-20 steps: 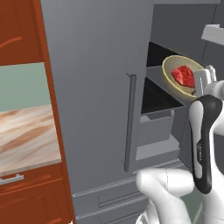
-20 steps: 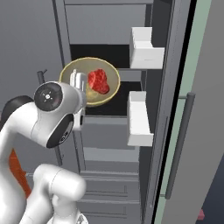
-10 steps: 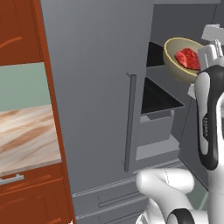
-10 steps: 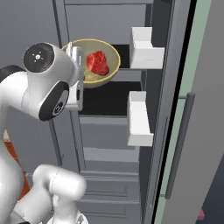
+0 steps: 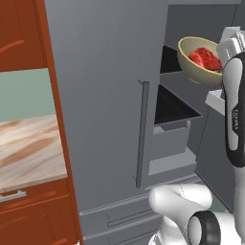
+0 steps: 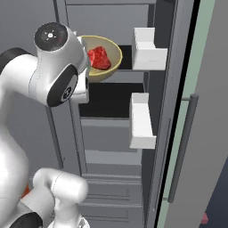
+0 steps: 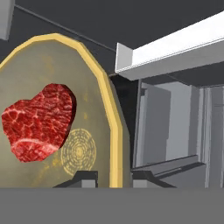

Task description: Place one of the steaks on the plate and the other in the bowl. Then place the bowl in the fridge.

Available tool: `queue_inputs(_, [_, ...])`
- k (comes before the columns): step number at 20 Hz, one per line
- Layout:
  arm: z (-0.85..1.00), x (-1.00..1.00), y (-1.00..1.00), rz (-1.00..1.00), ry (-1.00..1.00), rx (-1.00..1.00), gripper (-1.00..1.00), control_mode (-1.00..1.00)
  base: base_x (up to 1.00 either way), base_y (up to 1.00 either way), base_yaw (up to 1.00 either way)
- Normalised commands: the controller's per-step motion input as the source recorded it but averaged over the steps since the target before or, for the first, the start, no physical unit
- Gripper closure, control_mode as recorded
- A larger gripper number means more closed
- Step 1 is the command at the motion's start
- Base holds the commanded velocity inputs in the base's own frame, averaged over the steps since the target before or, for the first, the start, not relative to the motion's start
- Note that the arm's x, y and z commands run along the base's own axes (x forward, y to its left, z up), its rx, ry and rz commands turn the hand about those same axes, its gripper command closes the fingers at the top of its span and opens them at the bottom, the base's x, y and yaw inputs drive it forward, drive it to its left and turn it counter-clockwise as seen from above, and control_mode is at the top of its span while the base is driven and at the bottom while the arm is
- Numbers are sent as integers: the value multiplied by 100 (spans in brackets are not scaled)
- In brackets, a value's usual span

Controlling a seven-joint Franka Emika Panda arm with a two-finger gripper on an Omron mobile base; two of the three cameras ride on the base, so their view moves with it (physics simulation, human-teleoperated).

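Grey steel makes up the fridge (image 5: 110, 95), its right door swung wide onto dark shelves and white door bins (image 6: 149, 49). Red-brown cabinets (image 5: 28, 33) and a marbled counter (image 5: 28, 148) flank it on the left. Up by the upper shelf hangs the olive-yellow bowl (image 6: 109, 64), its rim pinched between the jaws of the gripper (image 7: 113, 177). One steak (image 7: 39, 120) lies inside it. I judge only moving the bowl in over the shelf, setting it down and letting go remains.
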Motion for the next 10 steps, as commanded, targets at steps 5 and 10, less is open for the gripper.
queue_inputs(5, [-13,29,0,13,-10,-13,100,-100,0,0,0])
queue_inputs(10, [-19,38,0,0,-21,-17,100,-100,0,0,0])
